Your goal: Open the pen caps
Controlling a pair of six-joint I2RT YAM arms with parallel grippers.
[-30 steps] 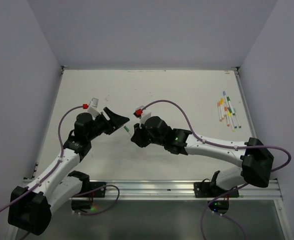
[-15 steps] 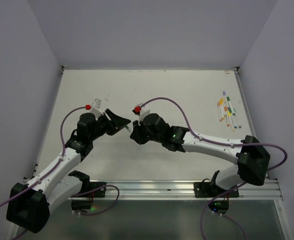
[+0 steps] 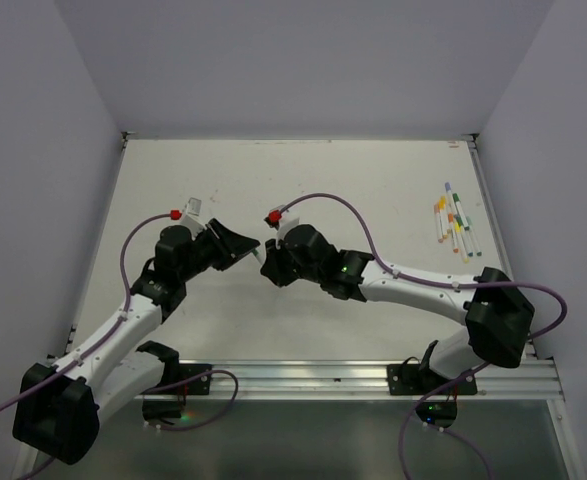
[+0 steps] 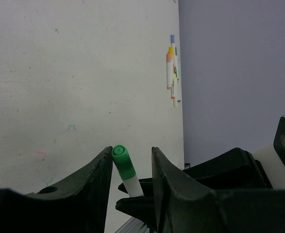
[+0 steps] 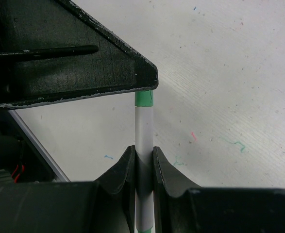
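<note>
While the right jaws stay clamped on the white pen point(image 5: 143, 131) barrel, the left jaws have moved in from a clear gap a second ago and narrowed. The green cap point(image 4: 123, 162) now sits between them, touching one finger point(image 4: 96, 179) with a gap at the other. They are partly open, gripping nothing. The pen is held above the desk point(image 3: 373, 180), well left of the spare pens point(image 3: 455, 222). Its long axis runs crosswise, cap end pointing away from them, toward the left arm point(image 3: 123, 320).

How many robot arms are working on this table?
2: the left arm reaches in from bottom left, the right arm from bottom right, both meeting at one pen.
</note>
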